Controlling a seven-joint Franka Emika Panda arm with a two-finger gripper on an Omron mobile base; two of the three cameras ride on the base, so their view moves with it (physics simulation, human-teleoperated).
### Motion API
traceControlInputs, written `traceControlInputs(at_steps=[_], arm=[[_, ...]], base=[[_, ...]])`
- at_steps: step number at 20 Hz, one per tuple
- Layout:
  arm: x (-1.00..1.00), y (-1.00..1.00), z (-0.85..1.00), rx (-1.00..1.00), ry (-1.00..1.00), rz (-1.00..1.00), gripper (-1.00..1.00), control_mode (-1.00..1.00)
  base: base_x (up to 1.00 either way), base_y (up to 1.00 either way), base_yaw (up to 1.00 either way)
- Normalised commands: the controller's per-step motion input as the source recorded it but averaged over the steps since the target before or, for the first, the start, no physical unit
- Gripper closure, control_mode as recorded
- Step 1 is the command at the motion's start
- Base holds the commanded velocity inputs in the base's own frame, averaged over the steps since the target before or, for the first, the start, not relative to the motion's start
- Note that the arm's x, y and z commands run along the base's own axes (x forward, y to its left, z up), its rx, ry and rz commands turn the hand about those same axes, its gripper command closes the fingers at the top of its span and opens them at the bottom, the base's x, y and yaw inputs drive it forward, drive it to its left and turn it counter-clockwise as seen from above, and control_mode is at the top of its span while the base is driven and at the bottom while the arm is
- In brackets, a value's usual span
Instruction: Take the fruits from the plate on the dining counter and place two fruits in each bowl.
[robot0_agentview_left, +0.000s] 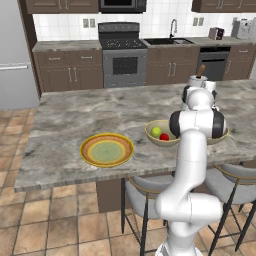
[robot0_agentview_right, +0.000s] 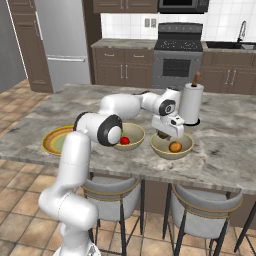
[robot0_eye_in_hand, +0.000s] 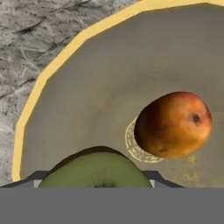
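You've got the gripper (robot0_agentview_right: 165, 134) pinching the brownish-green fruit (robot0_eye_in_hand: 97, 169) over the bowl (robot0_eye_in_hand: 78, 92), so let go too high and it could knock the orange fruit (robot0_eye_in_hand: 173, 124).

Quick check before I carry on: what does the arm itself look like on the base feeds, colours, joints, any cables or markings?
The arm is glossy white with rounded tubular links and dark grey to black rings and caps at the joints. The hand is a white boxy block ending in the gripper, whose small fingers are dark. No loose cables, labels or markings are visible on it.
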Motion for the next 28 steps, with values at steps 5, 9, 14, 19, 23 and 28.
traceControlInputs(at_steps=[5,9,14,19,23,28], arm=[[0.00,-0.16,-0.01,0.00,0.00,0.00,1.00,-1.00],[-0.02,-0.04,0.00,0.00,0.00,0.00,1.00,-1.00],[-0.02,0.00,0.00,0.01,0.00,0.00,1.00,-1.00],[0.00,0.00,0.00,0.00,0.00,0.00,1.00,-1.00],[0.00,0.00,-0.04,0.00,0.01,0.00,-1.00,-1.00],[0.00,0.00,-0.01,0.00,0.00,0.00,-1.00,-1.00]], base=[[0.00,0.00,0.00],[0.00,0.00,0.00],[0.00,0.00,0.00],[0.00,0.00,0.00],[0.00,0.00,0.00],[0.00,0.00,0.00]])
